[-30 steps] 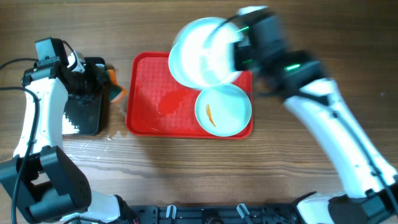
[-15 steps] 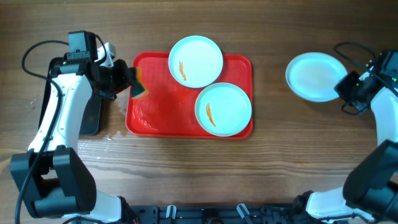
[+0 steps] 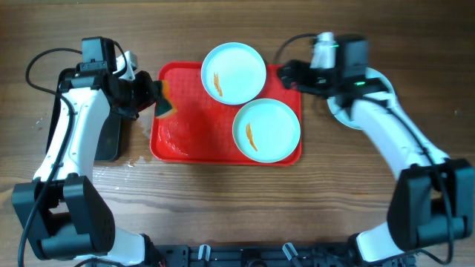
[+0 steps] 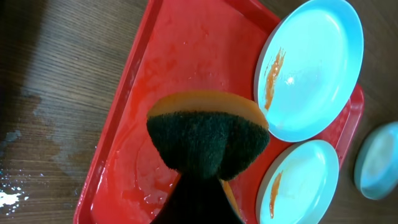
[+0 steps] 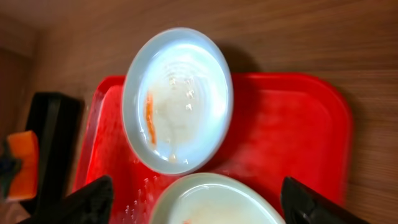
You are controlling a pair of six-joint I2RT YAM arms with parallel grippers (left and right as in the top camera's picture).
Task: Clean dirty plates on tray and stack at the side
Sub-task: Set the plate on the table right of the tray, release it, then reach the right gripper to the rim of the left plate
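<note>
The jaws of the right gripper (image 3: 288, 76) stand wide apart with nothing between them. That is new. A moment ago this arm was out to the right of the tray (image 3: 171, 141), at a plate on the counter (image 3: 223, 200). Now it has swung back and hangs over the tray's far right corner. The left gripper (image 3: 148, 96) is still now, its jaws pinched on the sponge (image 4: 208, 140) at the tray's left edge.

The tray carries two plates, the far plate (image 3: 234, 72) on its far edge and the near plate (image 3: 267, 130) by its near right corner. The third plate (image 4: 378, 163) lies on the counter right of the tray, mostly hidden under the right arm from above.

I'd say one plate is cleaned and set aside, and the freed arm is back for the next, probably the far plate. Each plate on the tray bears an orange smear (image 3: 217, 81), so two remain.
</note>
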